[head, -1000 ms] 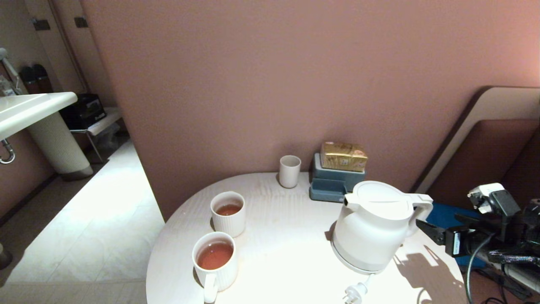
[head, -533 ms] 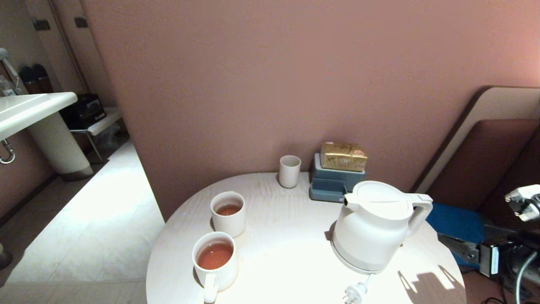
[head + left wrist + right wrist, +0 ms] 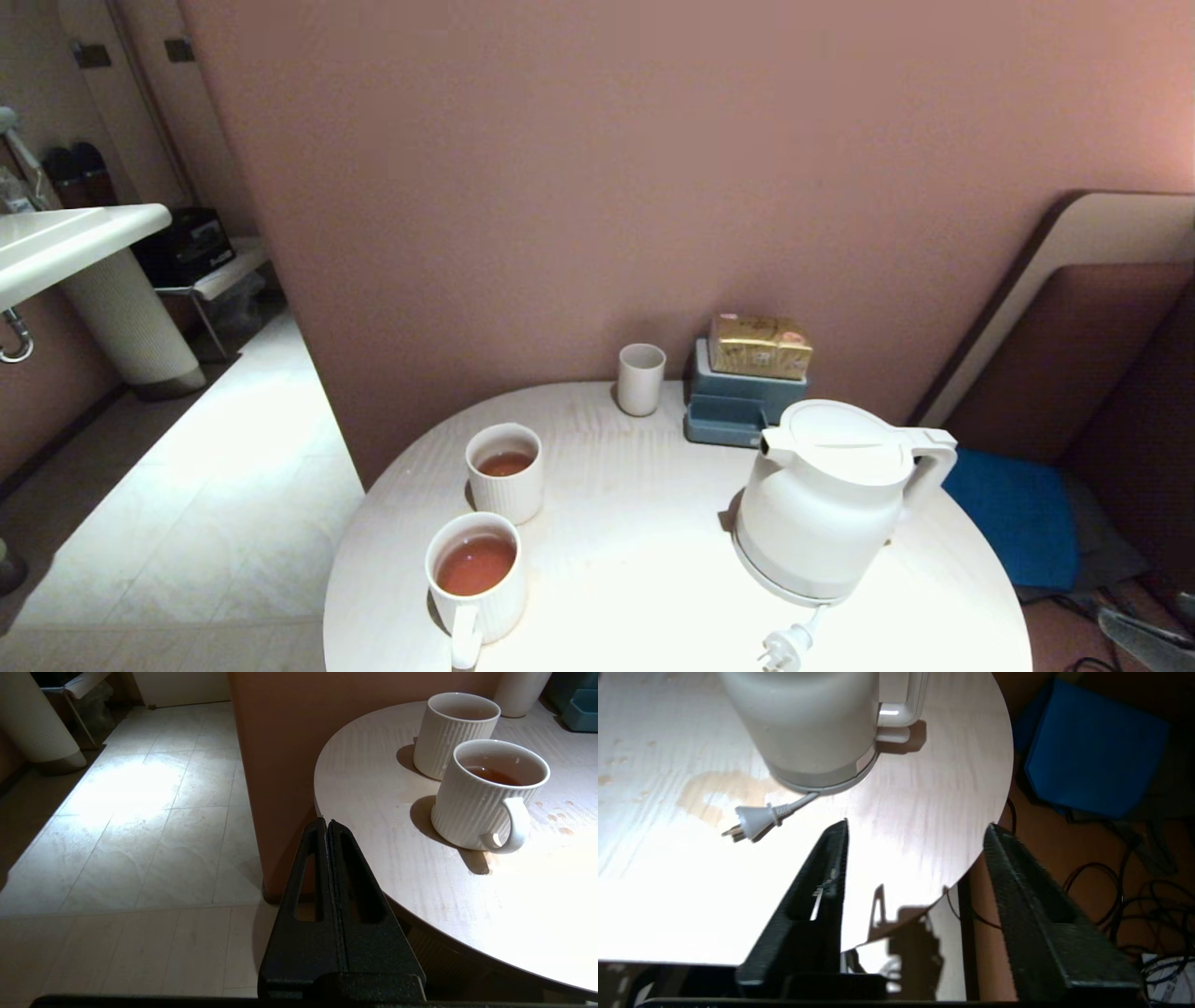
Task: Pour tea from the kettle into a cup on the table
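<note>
Left gripper [image 3: 328, 823]: fingers pressed together, empty, hanging off the rim of the surface [image 3: 373, 826], over tiled floor [image 3: 140, 812]. Beyond and to one side of its tips, two ribbed white cups holding tea: handled cup [image 3: 490, 793] nearer, second cup [image 3: 455, 732] just behind, each standing upright on the surface.

Centre, against the wall: small plain cup [image 3: 640, 378], blue box [image 3: 733, 411] bearing a gold packet [image 3: 759, 345].

Kettle [image 3: 826, 499]: upright on its base, lid on, handle toward the right gripper. Loose plug [image 3: 754, 819] lying on the surface beside a tea puddle [image 3: 719, 791].

Right gripper [image 3: 916, 828]: fingers spread apart, empty, low at the rim of the surface, kettle well ahead of its tips, untouched.
</note>
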Motion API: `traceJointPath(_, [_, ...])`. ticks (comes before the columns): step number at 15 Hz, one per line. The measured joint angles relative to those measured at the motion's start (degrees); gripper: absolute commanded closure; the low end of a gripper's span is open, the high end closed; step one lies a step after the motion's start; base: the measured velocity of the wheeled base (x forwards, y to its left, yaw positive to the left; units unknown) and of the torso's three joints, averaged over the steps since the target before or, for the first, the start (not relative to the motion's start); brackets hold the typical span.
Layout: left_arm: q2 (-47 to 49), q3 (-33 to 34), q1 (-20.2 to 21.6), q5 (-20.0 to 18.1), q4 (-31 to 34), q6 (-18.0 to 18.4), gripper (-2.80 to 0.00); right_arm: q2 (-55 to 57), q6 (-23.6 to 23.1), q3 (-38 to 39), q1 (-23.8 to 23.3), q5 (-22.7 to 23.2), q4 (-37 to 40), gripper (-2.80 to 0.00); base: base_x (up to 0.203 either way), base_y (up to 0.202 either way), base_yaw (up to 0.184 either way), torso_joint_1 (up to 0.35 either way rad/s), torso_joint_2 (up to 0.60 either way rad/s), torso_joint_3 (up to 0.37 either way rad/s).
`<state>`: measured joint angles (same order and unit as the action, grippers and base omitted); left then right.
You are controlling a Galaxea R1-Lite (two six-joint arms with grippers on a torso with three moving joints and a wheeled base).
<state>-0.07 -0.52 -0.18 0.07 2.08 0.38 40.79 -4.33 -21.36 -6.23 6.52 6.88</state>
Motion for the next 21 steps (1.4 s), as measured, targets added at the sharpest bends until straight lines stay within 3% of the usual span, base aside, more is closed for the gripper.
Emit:
traceJointPath(4, [0.0,0.0,0.0,0.0,0.0,0.0,0.0,-14.5,1.1,-3.5,0.1,4.0,16.8,0.0,0.0,0.0,0.0,0.0,0.0,0.0])
traceJointPath(8, [0.0,0.0,0.0,0.0,0.0,0.0,0.0,-22.9,5.3,-5.0,0.1,5.4,25.7,0.0,0.0,0.0,0.0,0.0,0.0,0.0])
traceJointPath(11, [0.0,0.0,0.0,0.0,0.0,0.0,0.0,-24.5,2.5,-3.4,1.5,5.4,20.4,0.0,0.0,0.0,0.0,0.0,0.0,0.0])
traceJointPath(16, [0.0,0.0,0.0,0.0,0.0,0.0,0.0,-26.9,0.5,8.0,4.2,2.9,4.4,0.0,0.0,0.0,0.0,0.0,0.0,0.0])
traceJointPath(21, [0.0,0.0,0.0,0.0,0.0,0.0,0.0,-36.4,-2.4,14.5,6.2,1.2,3.0,0.0,0.0,0.0,0.0,0.0,0.0,0.0])
